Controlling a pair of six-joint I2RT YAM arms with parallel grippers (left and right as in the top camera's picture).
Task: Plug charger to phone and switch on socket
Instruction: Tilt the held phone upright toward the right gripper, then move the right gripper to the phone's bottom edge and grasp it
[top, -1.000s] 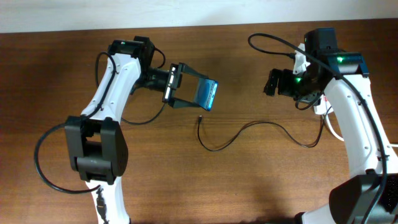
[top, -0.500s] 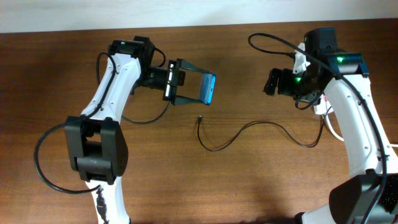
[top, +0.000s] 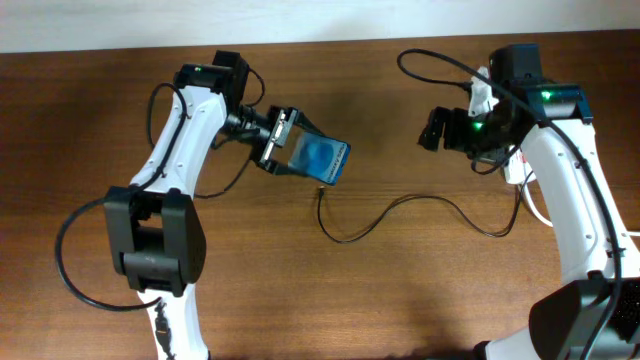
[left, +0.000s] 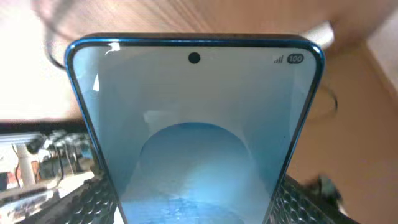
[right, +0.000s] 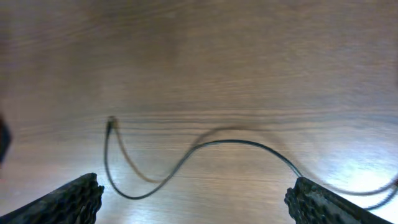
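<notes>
At the table's left, the left gripper (top: 298, 150) is clenched on the phone (top: 323, 160), holding it off the wood with its blue screen tilted up. The charger's plug tip (top: 321, 189) lies just beside the phone at its 6 o'clock. From there the charger (top: 400, 205) loops across the bare tabletop (top: 400, 290) toward 3 o'clock.

The right gripper (top: 432, 130) hangs released, its fingers spread wide over the cable and grasping nothing. The socket (top: 516, 172) sits at its 4 o'clock, mostly hidden behind the right arm, and its switches cannot be made out.

The step in hand appears to be presenting the phone for plugging. It would go best with the phone held steady and its port end turned toward the plug. The right fingers should then pinch the cable close behind the tip, so the slack cannot swing it off line.

There is open wood between the arms and toward 6 o'clock. The table's far edge at 12 o'clock runs close behind both arms, and the loose loop could snag a low pass.
</notes>
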